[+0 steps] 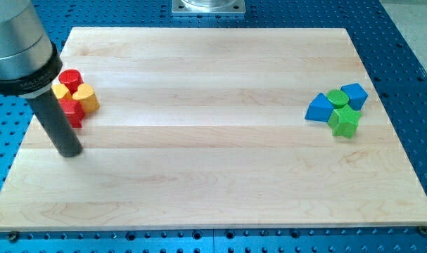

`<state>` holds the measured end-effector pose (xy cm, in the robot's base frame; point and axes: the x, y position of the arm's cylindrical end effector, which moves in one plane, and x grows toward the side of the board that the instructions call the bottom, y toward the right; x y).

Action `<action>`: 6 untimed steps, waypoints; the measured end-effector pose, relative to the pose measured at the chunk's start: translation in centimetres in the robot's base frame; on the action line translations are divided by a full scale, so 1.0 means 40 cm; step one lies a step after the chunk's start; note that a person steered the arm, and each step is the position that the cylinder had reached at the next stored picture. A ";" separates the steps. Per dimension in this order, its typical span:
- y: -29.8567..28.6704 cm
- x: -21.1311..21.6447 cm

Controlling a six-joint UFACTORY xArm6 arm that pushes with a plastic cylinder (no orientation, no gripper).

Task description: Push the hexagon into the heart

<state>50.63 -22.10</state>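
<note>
A yellow heart block [87,99] lies at the view's left side of the wooden board [213,161]. A yellow block [60,90], which looks like the hexagon, touches the heart's left side and is partly hidden by my rod. A red round block [72,78] sits just above them. A red star block [72,112] sits just below them. The four form one tight cluster. My tip [69,152] rests on the board below and slightly left of the cluster, just under the red star. The rod rises to the upper left.
At the view's right a second cluster holds a blue triangle block [318,108], a green round block [337,97], a blue angular block [354,94] and a green star block [344,121]. The board's left edge is close to my tip. A blue perforated table surrounds the board.
</note>
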 end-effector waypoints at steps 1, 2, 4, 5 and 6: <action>0.004 -0.007; 0.006 -0.006; -0.047 0.023; -0.170 -0.026; -0.209 -0.150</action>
